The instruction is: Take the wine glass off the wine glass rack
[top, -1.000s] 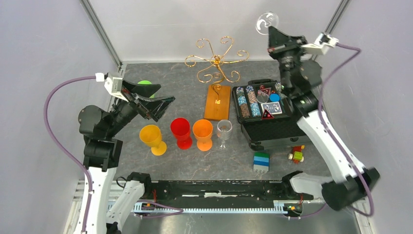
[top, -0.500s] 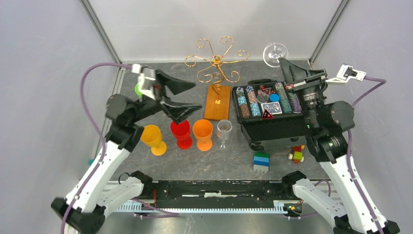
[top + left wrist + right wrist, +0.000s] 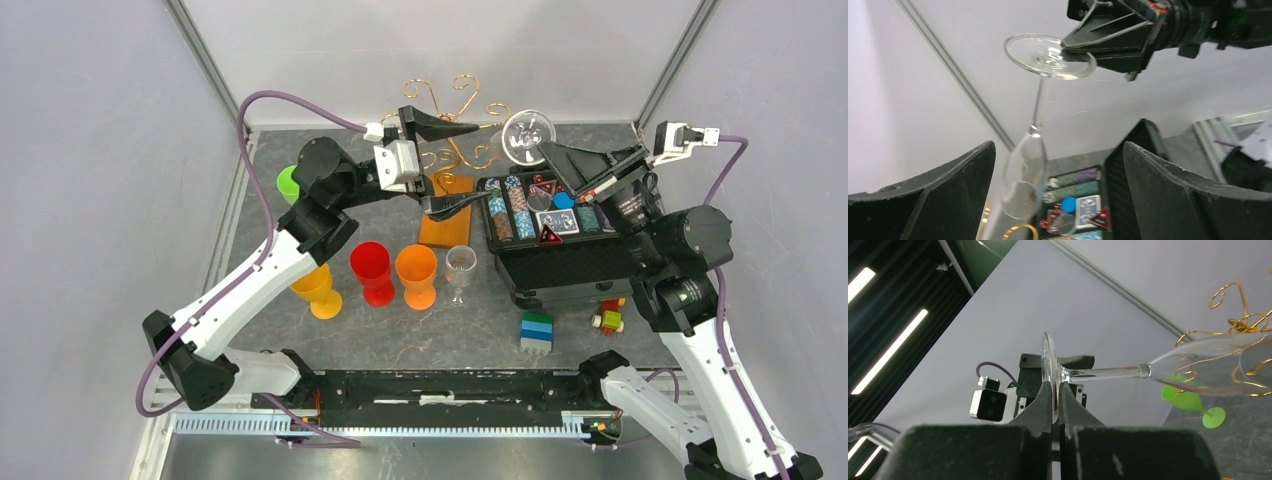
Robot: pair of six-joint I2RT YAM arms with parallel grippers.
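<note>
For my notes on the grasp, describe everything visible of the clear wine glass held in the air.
The wine glass is clear, glass by its look: a round flat foot, a thin stem, a narrow bowl. It hangs tilted in the air, foot uppermost, bowl down, near the wine glass rack. Only the right gripper touches it, its fingers shut on the foot's rim.
</note>
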